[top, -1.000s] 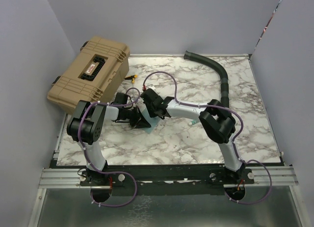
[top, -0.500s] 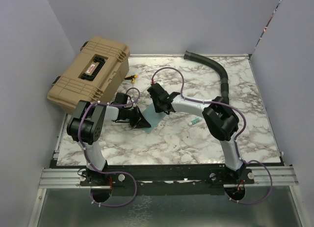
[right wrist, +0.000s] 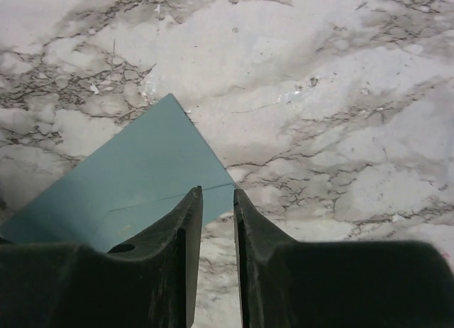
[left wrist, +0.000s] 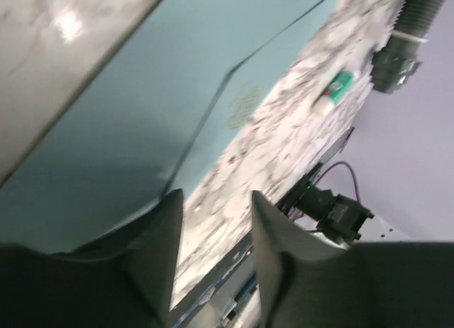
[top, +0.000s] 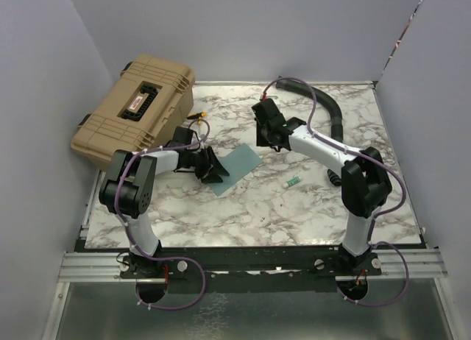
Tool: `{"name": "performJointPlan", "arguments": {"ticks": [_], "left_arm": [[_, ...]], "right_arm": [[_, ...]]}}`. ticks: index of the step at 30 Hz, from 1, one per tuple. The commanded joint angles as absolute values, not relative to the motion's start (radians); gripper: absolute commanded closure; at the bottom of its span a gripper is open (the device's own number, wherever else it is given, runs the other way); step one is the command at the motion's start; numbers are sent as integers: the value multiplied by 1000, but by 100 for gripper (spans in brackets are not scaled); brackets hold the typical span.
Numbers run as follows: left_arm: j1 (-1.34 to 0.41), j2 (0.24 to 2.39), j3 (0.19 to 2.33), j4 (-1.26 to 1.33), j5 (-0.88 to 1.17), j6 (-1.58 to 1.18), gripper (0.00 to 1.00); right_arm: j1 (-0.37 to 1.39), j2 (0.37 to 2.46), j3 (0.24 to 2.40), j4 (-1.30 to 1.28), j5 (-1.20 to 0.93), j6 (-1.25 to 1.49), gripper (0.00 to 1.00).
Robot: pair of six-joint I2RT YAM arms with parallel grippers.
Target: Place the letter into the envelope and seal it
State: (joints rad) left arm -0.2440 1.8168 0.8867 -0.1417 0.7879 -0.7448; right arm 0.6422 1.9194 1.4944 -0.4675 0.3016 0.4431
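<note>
Marbled tabletop (top: 257,207), lilac walls (top: 243,31), envelope (top: 239,163), maybe glue (top: 292,182)

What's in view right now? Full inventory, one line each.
envelope: 1, teal, flat on the table, left of centre
letter: 0 in view
case: 1, tan, far left corner
small tube: 1, white with a green end, right of the envelope
hose: 1, black ribbed, curving along the far right
small item: 1, yellow and black, beside the case, too small to identify
table: 1, white-grey marble
left pincer: 1, black, open, at the envelope's left edge
right pincer: 1, black, slightly open, empty, above the envelope's far corner
</note>
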Motion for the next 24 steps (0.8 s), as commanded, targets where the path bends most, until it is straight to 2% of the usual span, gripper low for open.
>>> {"name": "performJointPlan", "arguments": {"ticks": [1,4,7,10,14,19,24], "left_arm": [[-241,1702,982,-171,736,-738,47],[-244,1638,1007,-177,722,-733,28],[-248,1582,1026,-188,690,-708,14],[-258,1530,1032,-197,616,-672,2],[-272,1491,1032,-199,524,-638,1],[-281,1468,1026,-199,424,-633,1],[-281,1460,1028,-199,408,-631,1]], "right_arm": [[618,1814,1420,-528,283,540,71],[584,1772,1389,-615,311,608,67],[525,1720,1331,-704,328,693,64],[464,1646,1230,-731,334,767,55],[436,1572,1136,-765,347,868,49],[434,1542,1034,-736,310,1032,48],[433,1582,995,-663,280,1149,51]]}}
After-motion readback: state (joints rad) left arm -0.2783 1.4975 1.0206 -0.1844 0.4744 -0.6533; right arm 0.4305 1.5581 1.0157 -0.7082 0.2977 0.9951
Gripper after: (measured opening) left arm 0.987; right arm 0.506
